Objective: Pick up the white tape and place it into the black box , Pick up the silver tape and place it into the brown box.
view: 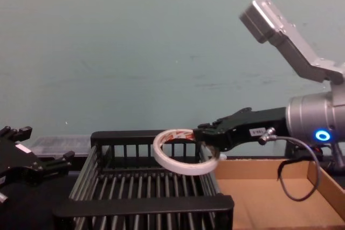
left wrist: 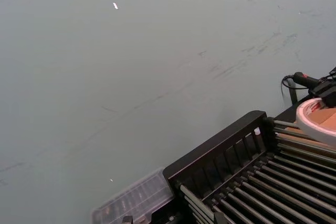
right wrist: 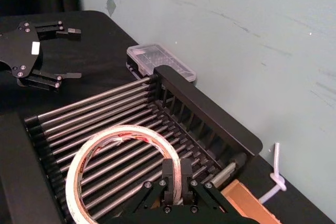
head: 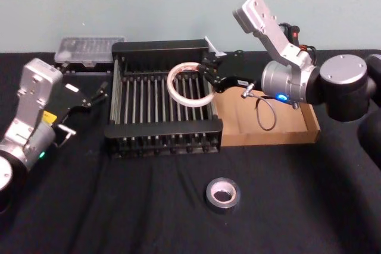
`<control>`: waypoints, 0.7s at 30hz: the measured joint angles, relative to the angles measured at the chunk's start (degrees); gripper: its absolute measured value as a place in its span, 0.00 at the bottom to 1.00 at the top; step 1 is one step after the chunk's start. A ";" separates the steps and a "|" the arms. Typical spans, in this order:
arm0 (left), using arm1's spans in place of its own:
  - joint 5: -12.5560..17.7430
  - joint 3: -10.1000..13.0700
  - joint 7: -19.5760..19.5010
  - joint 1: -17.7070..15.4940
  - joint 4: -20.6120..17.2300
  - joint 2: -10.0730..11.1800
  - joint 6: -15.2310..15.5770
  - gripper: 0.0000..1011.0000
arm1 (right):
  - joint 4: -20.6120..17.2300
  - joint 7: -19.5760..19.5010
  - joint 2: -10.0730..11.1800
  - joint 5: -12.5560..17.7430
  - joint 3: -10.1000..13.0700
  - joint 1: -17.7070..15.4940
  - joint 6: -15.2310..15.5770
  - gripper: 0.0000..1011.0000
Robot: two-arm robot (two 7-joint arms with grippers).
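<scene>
Tape of the silver kind, the silver tape (head: 222,194), is seen lying flat on the black table (head: 309,206) nearest the robot, well apart from both boxes and untouched. Farther on, the white tape (head: 190,84) is held by its rim in the closed right gripper (head: 209,77), above the slatted floor of the black box (head: 164,130), towards its right side. The placing step is judged to be in hand; a lowering and a release are called for next. Open room is left inside the box's thick rims. The brown box (head: 297,132) is seen just beside, on the right. The left gripper (head: 95,96), spread open, is parked left of the black box.
</scene>
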 joint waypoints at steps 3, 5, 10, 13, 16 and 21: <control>0.00 0.00 0.00 0.00 0.00 0.00 0.00 0.99 | 1.13 0.21 -0.73 -0.03 -0.22 0.75 -0.19 0.09; 0.00 0.00 0.00 0.00 0.00 0.00 0.00 0.99 | 1.57 0.30 -0.96 -0.03 -0.29 0.95 -0.28 0.09; 0.00 0.00 0.00 0.00 0.00 0.00 0.00 0.99 | 2.26 0.55 -1.28 -0.01 -0.36 1.28 -0.48 0.09; 0.00 0.00 0.00 0.00 0.00 0.00 0.00 0.99 | 2.21 0.54 -1.25 0.00 -0.36 1.28 -0.48 0.09; 0.00 0.00 0.00 0.00 0.00 0.00 0.00 0.99 | 2.11 0.52 -1.22 0.01 -0.35 1.26 -0.48 0.09; 0.00 0.00 0.00 0.00 0.00 0.00 0.00 0.99 | 2.04 0.46 -1.19 0.03 -0.33 1.20 -0.48 0.09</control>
